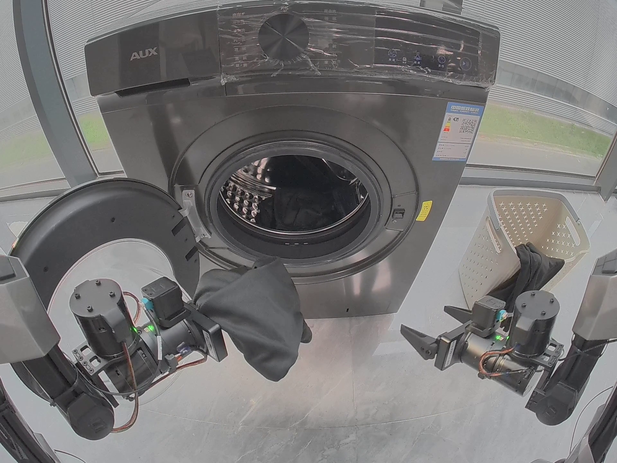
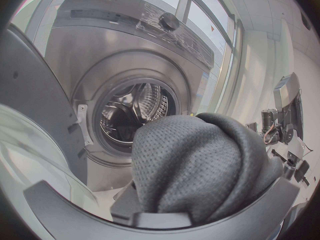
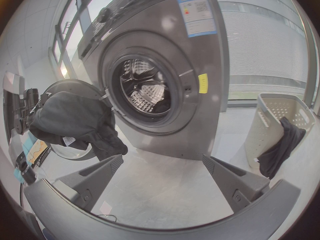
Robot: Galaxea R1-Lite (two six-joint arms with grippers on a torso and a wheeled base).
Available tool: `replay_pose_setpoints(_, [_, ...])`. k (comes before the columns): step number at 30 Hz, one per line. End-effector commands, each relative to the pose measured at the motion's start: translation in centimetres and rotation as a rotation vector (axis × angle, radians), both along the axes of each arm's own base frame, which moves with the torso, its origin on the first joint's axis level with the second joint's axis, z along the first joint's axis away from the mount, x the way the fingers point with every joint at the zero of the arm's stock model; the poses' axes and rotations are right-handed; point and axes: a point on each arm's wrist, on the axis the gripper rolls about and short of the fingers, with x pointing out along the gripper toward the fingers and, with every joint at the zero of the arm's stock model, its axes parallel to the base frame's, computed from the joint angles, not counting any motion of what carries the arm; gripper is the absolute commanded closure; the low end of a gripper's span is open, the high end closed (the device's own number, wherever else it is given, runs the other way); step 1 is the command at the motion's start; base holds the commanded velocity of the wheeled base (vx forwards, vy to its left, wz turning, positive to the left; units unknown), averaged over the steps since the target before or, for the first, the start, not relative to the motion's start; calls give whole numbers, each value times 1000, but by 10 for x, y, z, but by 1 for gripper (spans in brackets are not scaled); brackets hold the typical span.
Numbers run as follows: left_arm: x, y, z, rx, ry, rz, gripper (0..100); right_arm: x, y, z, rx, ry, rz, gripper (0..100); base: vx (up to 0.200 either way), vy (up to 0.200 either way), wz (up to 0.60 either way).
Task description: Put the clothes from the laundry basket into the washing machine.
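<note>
The washing machine stands with its round door swung open to the left. Dark clothes lie inside the drum. My left gripper is shut on a dark grey garment, which hangs just below and in front of the drum opening; the same garment bulges over the fingers. My right gripper hangs open with nothing in it, low on the right, beside the laundry basket. A black garment drapes over the basket's rim.
Pale glossy floor spreads between the machine and both arms. Windows and dark frames run behind the machine. The open door takes up the space left of the drum, close to my left arm.
</note>
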Motion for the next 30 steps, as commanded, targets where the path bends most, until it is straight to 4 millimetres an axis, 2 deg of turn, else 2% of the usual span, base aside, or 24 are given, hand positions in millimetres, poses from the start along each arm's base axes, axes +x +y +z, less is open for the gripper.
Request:
replay_pose_setpoints(1, [11,12,15,-45,-60,75,100,3,-17,7,17,-18,-63,0,0,0,0])
replay_pose_setpoints(14, [19,20,7,-42,-24,113,100,11,-13,3,17,-13,-63,0,0,0,0])
replay_pose_setpoints(17, [20,21,5,-56,-12,119,100,13,-11,2,16,-12,-62,0,200,0,0])
replay_pose_setpoints(30, [18,20,-1,-37,11,114,100,11,-8,-4,7,7,-50,0,15,0,0])
